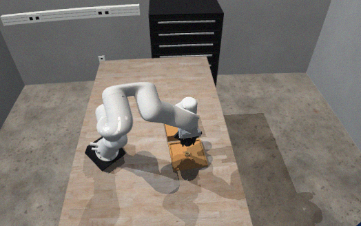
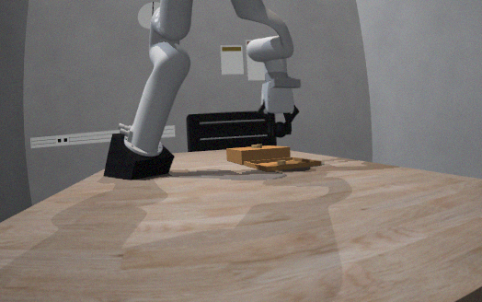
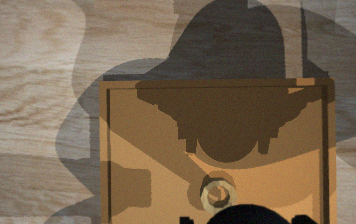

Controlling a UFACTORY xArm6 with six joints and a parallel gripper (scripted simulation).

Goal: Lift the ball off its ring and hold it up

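Tool [image 2: 283, 126] clamped on the dark ball [image 3: 248, 215], which sits at bottom centre of the wrist view, raised well above the ring [image 3: 218, 194]. Ring sits on the orange tray [image 1: 193, 161], centre of the tabletop [image 1: 145, 72] in the top view.

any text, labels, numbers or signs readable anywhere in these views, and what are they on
No text can be read in any view.
Two paper notices on the back wall, one with a yellow-brown band at its top: nothing legible.
White wall strip with small black squares: no readable marks.
Black drawer cabinet, orange tray, arm base, gripper holding the black ball: no labels visible.
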